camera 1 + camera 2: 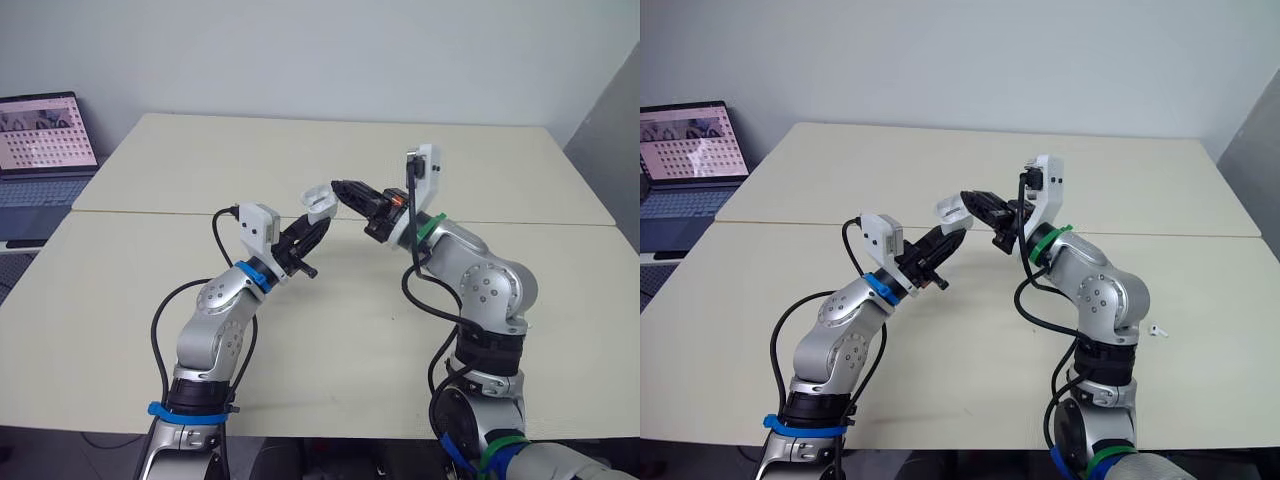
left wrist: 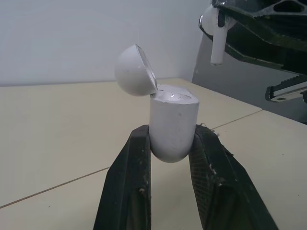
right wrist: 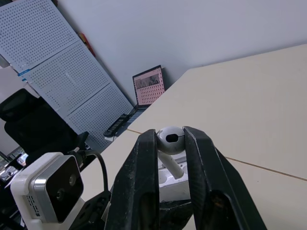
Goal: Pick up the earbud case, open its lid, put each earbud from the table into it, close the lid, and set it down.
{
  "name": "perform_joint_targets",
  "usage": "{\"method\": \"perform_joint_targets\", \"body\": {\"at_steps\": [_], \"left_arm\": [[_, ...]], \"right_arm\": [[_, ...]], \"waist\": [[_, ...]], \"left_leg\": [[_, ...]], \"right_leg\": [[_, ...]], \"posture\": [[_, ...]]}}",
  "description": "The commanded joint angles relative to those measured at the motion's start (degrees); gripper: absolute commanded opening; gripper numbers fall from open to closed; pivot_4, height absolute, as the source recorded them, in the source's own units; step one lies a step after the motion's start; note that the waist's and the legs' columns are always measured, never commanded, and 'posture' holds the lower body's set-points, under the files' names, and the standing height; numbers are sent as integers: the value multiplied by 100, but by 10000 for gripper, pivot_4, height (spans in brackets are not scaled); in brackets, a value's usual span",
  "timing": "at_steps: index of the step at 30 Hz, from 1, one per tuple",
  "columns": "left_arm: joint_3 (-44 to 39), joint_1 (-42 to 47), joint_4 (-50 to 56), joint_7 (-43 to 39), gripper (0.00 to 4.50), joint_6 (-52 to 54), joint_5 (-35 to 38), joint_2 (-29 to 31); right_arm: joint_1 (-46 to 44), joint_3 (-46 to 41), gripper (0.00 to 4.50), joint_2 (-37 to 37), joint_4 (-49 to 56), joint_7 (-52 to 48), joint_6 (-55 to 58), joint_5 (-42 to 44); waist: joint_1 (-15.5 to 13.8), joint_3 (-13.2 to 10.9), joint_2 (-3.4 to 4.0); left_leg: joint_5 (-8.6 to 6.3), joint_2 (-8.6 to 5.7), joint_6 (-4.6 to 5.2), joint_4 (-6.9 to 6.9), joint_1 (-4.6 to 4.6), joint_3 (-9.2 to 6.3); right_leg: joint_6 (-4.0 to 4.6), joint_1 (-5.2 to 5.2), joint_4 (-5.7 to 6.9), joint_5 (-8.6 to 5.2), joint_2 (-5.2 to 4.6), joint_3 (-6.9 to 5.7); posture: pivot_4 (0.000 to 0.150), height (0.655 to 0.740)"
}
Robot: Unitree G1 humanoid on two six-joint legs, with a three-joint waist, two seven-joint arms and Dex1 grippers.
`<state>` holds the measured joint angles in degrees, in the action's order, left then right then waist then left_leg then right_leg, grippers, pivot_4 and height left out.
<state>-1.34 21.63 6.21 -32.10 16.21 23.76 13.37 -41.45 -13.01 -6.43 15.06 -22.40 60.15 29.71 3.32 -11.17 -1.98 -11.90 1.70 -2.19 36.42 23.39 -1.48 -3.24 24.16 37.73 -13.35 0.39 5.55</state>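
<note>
While the left tool (image 1: pixel 312 226) pinches the earbud case (image 2: pixel 172 122) low on its body, up off the counter (image 1: pixel 300 380), the lid (image 2: pixel 135 71) stands tipped open. Just right of it, the right tool (image 1: pixel 343 188) is squeezed on an earbud (image 3: pixel 171 137), stem down over the open case. Whether the stem touches, can't tell, and the case's inside is hard to make out. Both arms are bent, forearms angled inward, tools meeting mid-counter. Far right, a second earbud (image 1: pixel 1157 330) lies on the counter.
</note>
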Motion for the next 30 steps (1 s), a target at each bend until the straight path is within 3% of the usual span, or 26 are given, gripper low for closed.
{"method": "perform_joint_targets", "body": {"at_steps": [1, 15, 30], "left_arm": [[34, 107, 192, -42, 7239, -83, 13, -7], [136, 115, 324, -64, 7239, -32, 71, -22], [110, 152, 326, -94, 7239, -16, 121, -46]], "right_arm": [[-22, 239, 3981, -19, 117, 33, -215, 244], [-31, 766, 3981, 220, -555, -6, -944, 222], [283, 1114, 3981, 501, -601, 25, -1112, 242]], "waist": [[5, 0, 0], [12, 0, 0], [11, 0, 0]], "left_leg": [[0, 0, 0, 0, 0, 0], [0, 0, 0, -1, 1, 1], [0, 0, 0, -5, 3, 1]], "right_leg": [[0, 0, 0, 0, 0, 0], [0, 0, -6, -1, 0, 1], [0, 3, -10, -1, 0, 0]], "posture": [[1500, 7400], [1500, 7400], [1500, 7400]]}}
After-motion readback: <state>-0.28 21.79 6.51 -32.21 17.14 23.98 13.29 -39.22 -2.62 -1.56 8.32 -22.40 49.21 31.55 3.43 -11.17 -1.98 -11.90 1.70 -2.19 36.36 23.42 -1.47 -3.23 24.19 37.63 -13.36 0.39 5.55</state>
